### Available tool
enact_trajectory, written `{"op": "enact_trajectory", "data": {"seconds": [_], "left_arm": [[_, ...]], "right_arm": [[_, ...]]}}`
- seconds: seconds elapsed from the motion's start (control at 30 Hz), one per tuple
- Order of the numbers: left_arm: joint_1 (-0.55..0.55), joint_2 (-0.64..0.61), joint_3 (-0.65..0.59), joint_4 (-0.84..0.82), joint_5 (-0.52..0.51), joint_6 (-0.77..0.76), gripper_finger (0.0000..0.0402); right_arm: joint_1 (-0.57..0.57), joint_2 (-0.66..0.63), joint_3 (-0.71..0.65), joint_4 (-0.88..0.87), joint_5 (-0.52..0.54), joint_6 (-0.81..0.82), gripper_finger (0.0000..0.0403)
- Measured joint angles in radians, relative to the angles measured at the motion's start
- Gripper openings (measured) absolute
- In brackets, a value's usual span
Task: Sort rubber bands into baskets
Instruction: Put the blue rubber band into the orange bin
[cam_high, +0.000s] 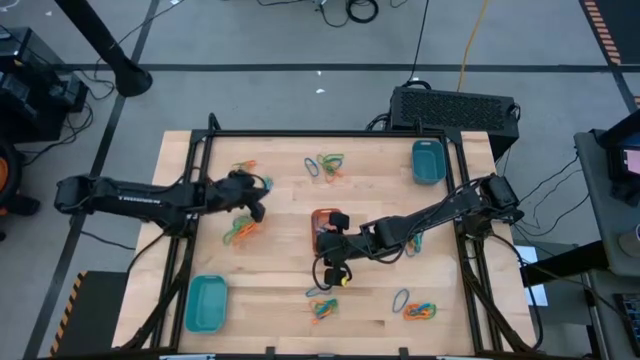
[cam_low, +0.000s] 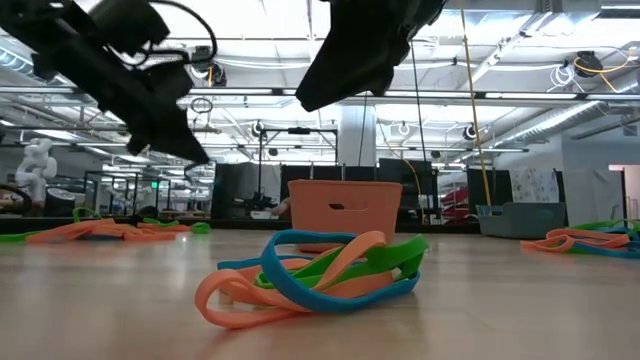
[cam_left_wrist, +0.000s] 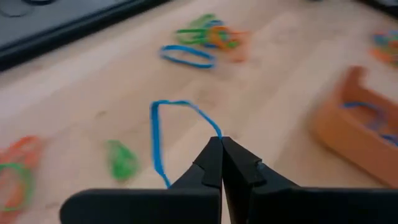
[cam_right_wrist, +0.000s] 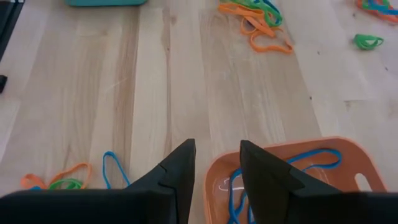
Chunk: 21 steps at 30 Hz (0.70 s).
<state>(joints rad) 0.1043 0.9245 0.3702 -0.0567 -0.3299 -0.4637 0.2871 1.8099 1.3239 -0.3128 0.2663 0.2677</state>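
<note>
My left gripper (cam_left_wrist: 221, 140) is shut on a blue rubber band (cam_left_wrist: 155, 124) above the table's left middle (cam_high: 258, 208). Near it lie loose rubber bands: a blue one (cam_left_wrist: 186, 57), a green one (cam_left_wrist: 121, 160) and a mixed pile (cam_high: 240, 230). The orange basket (cam_high: 318, 215) sits mid-table with blue bands (cam_right_wrist: 311, 158) inside. My right gripper (cam_right_wrist: 217, 162) hangs open over the basket's rim (cam_right_wrist: 214, 171), nothing between its fingers. One teal basket (cam_high: 428, 160) stands at the far right, another (cam_high: 207, 302) at the near left. My left gripper pinches one spot of the blue band's loop (cam_left_wrist: 214, 129) between the very ends of its two fingers. The fingers slant downward. The band spreads out from the tips as an open loop; whether its lower part rests on the wood, I cannot tell.
More band piles lie at the far left (cam_high: 245, 168), far middle (cam_high: 325, 163), near middle (cam_low: 310, 275) and near right (cam_high: 418, 310). A black frame (cam_high: 330, 133) runs round the wooden table. Bare wood shows between the piles.
</note>
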Motion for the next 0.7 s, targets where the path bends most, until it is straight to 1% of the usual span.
{"op": "enact_trajectory", "data": {"seconds": [0.1, 0.17, 0.27, 0.43, 0.5, 0.6, 0.7], "left_arm": [[-0.090, 0.010, -0.011, 0.099, 0.041, -0.002, 0.0002], [-0.152, 0.030, -0.026, 0.182, 0.050, 0.001, 0.0002], [-0.213, 0.066, -0.032, 0.284, 0.091, 0.047, 0.0002], [-0.274, 0.126, -0.032, 0.420, 0.297, 0.131, 0.0002], [-0.293, 0.149, -0.032, 0.477, 0.359, 0.163, 0.0002], [-0.311, 0.176, -0.032, 0.533, 0.405, 0.189, 0.0002], [-0.315, 0.193, -0.015, 0.548, 0.412, 0.191, 0.0002]], "right_arm": [[0.000, 0.000, 0.000, 0.005, 0.034, 0.000, 0.0118], [0.000, 0.000, 0.000, 0.009, 0.069, -0.010, 0.0118], [-0.002, 0.000, 0.000, 0.025, 0.098, -0.043, 0.0118], [-0.008, 0.000, 0.000, 0.090, 0.099, -0.108, 0.0118], [-0.009, 0.000, 0.000, 0.125, 0.098, -0.150, 0.0118], [-0.009, 0.000, 0.000, 0.172, 0.082, -0.211, 0.0118], [-0.009, 0.000, 0.000, 0.219, 0.044, -0.274, 0.0119]]}}
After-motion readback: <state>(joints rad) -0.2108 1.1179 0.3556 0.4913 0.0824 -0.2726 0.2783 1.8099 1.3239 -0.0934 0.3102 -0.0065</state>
